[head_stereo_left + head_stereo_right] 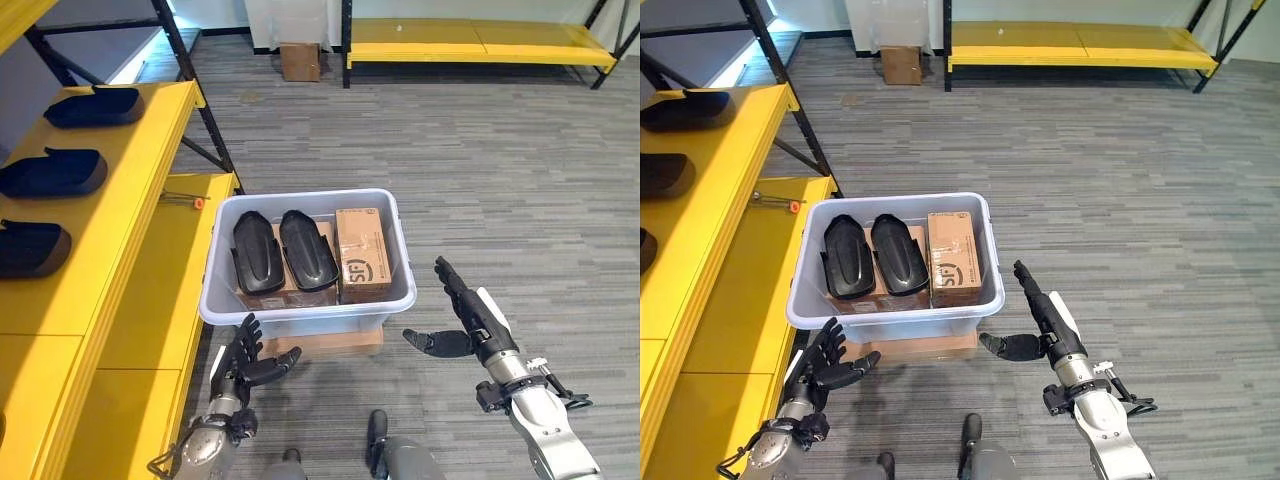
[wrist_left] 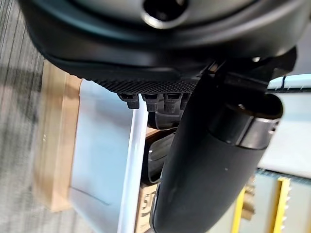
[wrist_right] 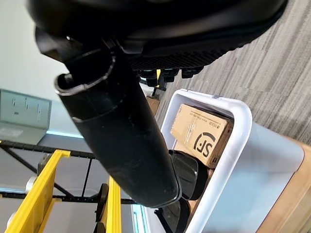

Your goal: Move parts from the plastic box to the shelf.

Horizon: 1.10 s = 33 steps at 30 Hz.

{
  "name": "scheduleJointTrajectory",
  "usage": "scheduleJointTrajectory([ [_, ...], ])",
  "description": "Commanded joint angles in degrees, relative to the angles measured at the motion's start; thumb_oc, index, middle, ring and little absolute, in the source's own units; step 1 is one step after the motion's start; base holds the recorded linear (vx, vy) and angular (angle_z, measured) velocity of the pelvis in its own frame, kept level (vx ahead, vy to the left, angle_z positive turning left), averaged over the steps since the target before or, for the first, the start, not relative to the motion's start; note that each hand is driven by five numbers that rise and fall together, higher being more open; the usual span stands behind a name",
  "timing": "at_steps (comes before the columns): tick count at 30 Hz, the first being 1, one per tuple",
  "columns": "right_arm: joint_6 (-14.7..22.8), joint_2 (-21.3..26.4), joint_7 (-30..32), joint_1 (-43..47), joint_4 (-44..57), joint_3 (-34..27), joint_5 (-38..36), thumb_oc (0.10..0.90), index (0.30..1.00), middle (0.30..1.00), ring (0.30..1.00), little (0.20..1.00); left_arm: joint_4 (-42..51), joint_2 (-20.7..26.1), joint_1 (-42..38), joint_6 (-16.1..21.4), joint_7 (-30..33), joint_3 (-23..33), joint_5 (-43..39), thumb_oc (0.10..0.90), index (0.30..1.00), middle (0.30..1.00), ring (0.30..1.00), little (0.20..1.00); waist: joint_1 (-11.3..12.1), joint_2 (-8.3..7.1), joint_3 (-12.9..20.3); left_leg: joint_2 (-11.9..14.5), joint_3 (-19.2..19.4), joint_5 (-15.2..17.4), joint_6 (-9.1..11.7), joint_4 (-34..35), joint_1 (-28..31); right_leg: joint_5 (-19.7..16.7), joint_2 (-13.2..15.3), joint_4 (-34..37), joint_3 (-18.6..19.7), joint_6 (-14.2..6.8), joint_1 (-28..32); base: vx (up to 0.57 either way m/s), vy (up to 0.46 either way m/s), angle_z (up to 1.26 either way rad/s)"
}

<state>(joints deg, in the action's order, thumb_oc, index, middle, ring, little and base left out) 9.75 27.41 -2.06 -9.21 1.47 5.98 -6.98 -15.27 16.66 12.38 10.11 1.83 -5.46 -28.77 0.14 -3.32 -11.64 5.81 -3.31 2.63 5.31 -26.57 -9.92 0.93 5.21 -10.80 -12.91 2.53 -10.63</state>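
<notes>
A pale grey plastic box (image 1: pixel 225 300) stands on a low wooden block on the floor. Inside lie two black oblong parts (image 1: pixel 257 251) (image 1: pixel 307 247) on a cardboard box, beside a taller cardboard carton (image 1: pixel 362 254). Three more black parts (image 1: pixel 95 106) (image 1: pixel 52 172) (image 1: pixel 30 248) rest on the yellow shelf (image 1: pixel 120 200) at my left. My left hand (image 1: pixel 243 358) hovers open just below the box's front left corner, holding nothing. My right hand (image 1: pixel 470 318) is open to the right of the box, fingers straight, thumb pointing toward it.
A lower yellow shelf level (image 1: pixel 160 300) runs beside the box, with a small orange-tipped tool (image 1: pixel 182 200) on it. A cardboard box (image 1: pixel 299 61) and a second yellow rack (image 1: pixel 480 40) stand far back. Grey carpet floor spreads to the right.
</notes>
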Motion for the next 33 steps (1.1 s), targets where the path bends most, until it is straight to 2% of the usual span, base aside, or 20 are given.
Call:
scheduleJointTrajectory([
  [1, 6.29, 1.97, 2.46, 2.33, 4.36, -4.02, -2.39, 0.9, 1.0, 1.0, 1.0, 1.0, 7.7, 1.94, -2.29, 4.68, -0.93, 1.51, -0.65, 0.9, 1.0, 1.0, 1.0, 1.0, -1.31, -0.64, -1.21, 7.09, 3.32, -7.39, -0.62, 14.62, -1.64, 2.02, 1.98, 4.03, 3.23, -6.07, 5.17, 0.15, 0.071, 0.15],
  [2, 6.31, 1.99, 2.49, 2.3, 4.33, -4.0, -2.37, 0.9, 1.0, 1.0, 1.0, 1.0, 7.72, 1.92, -2.25, 4.67, -0.9, 1.48, -0.62, 0.9, 1.0, 1.0, 1.0, 1.0, -1.24, -0.67, -1.13, 7.15, 3.52, -7.84, -0.48, 15.73, -0.99, 2.17, 1.92, 3.99, 3.27, -6.01, 5.22, 0.16, 0.113, 0.31],
  [4, 6.42, 1.81, 3.01, 2.32, 4.19, -3.78, -2.34, 0.9, 1.0, 1.0, 1.0, 1.0, 7.6, 2.02, -2.25, 4.58, -0.56, 1.39, -0.06, 0.9, 1.0, 1.0, 1.0, 1.0, -0.95, 0.52, -1.26, 11.07, 3.86, -13.91, 1.1, 24.27, -2.08, 3.11, 1.56, 3.29, 4.06, -6.82, 5.82, 0.16, 0.143, 0.16],
  [6, 6.43, 1.64, 2.95, 2.35, 3.88, -3.23, -2.2, 0.9, 1.0, 1.0, 1.0, 1.0, 7.01, 2.02, -2.24, 4.65, -0.45, 1.63, 0.52, 0.9, 1.0, 1.0, 1.0, 1.0, -0.38, 1.61, -1.22, 12.58, 4.37, -16.94, 2.48, 30.2, -0.66, 4.05, 0.96, 2.73, 4.96, -7.27, 6.74, 0.18, 0.158, -0.36],
  [8, 6.34, 0.99, 1.78, 1.57, 3.87, -2.34, -1.92, 0.9, 1.0, 1.0, 1.0, 1.0, 7.13, 1.72, -1.13, 4.89, -0.77, 2.39, 0.31, 0.9, 1.0, 1.0, 1.0, 1.0, -0.15, 2.95, -0.02, 12.64, 4.23, -14.77, 2.98, 31.38, 2.63, 4.6, 0.61, 2.18, 6.37, -7.79, 7.14, 0.16, 0.2, -0.68],
  [10, 6.32, 1.0, 1.78, 1.51, 3.9, -2.34, -1.91, 0.9, 1.0, 1.0, 1.0, 1.0, 7.15, 1.71, -1.08, 4.89, -0.78, 2.38, 0.31, 0.9, 1.0, 1.0, 1.0, 1.0, -0.01, 2.96, 0.03, 12.69, 4.39, -14.74, 3.0, 31.41, 2.72, 4.56, 0.57, 2.21, 6.51, -7.79, 7.12, 0.08, 0.136, -0.75],
  [11, 6.14, 0.48, 1.41, 0.71, 3.94, -2.88, -1.8, 0.9, 1.0, 1.0, 1.0, 1.0, 7.54, 1.98, -0.97, 4.81, -1.39, 2.51, 0.55, 0.9, 1.0, 1.0, 1.0, 1.0, -0.55, 3.09, 0.79, 12.04, 6.54, -14.03, 3.03, 31.22, 3.6, 4.09, 1.6, 3.1, 6.4, -8.49, 8.0, 0.14, 0.222, -0.7],
  [15, 5.66, -0.39, 1.11, -0.29, 4.3, -3.7, -1.87, 0.9, 1.0, 1.0, 1.0, 1.0, 8.14, 2.93, -0.85, 4.88, -1.84, 2.41, 0.65, 0.9, 1.0, 1.0, 1.0, 1.0, -0.64, 2.46, 1.4, 10.34, 8.38, -12.4, 2.35, 29.72, 4.49, 2.94, 4.02, 5.11, 6.78, -9.8, 9.78, 0.12, 0.213, -0.19],
  [16, 5.35, -0.84, 1.05, -0.36, 4.44, -3.65, -1.57, 0.9, 1.0, 1.0, 1.0, 1.0, 8.16, 3.54, -1.24, 4.91, -1.75, 2.15, 0.72, 0.9, 1.0, 1.0, 1.0, 1.0, -0.8, 1.92, 1.62, 9.19, 9.32, -10.55, 1.72, 28.09, 4.17, 2.0, 5.89, 6.12, 6.59, -10.66, 10.59, 0.09, 0.21, 0.02],
  [22, 4.73, -1.02, 1.07, 0.44, 4.87, -3.48, -0.07, 0.9, 1.0, 1.0, 1.0, 1.0, 8.44, 4.94, -2.42, 4.83, -0.68, 2.33, 0.84, 0.9, 1.0, 1.0, 1.0, 1.0, -0.82, 0.16, 1.68, 6.27, 10.59, -5.8, 0.35, 22.13, 1.9, -0.03, 9.45, 7.6, 6.74, -12.5, 10.82, 0.06, 0.156, 0.03],
  [29, 4.91, 1.89, 2.27, 2.48, 6.18, -5.36, 4.34, 0.9, 1.0, 1.0, 1.0, 1.0, 9.02, 5.6, -2.76, 4.7, -0.62, 3.04, 1.0, 0.9, 1.0, 1.0, 1.0, 1.0, -0.2, -1.24, 2.18, 4.9, 10.28, -3.85, -0.45, 19.72, 0.0, -1.14, 11.02, 8.25, 5.89, -13.37, 10.83, 0.03, 0.059, 0.03],
  [33, 5.24, 7.32, 3.56, 8.61, 6.84, -5.75, 8.69, 0.9, 1.0, 1.0, 1.0, 1.0, 9.27, 6.35, -3.29, 4.27, -1.48, 2.77, 1.0, 0.9, 1.0, 1.0, 1.0, 1.0, 0.77, -1.95, 2.22, 4.74, 9.44, -3.75, -0.47, 19.08, -1.15, -1.04, 11.17, 8.23, 5.04, -13.46, 10.81, 0.0, -0.004, 0.04],
])
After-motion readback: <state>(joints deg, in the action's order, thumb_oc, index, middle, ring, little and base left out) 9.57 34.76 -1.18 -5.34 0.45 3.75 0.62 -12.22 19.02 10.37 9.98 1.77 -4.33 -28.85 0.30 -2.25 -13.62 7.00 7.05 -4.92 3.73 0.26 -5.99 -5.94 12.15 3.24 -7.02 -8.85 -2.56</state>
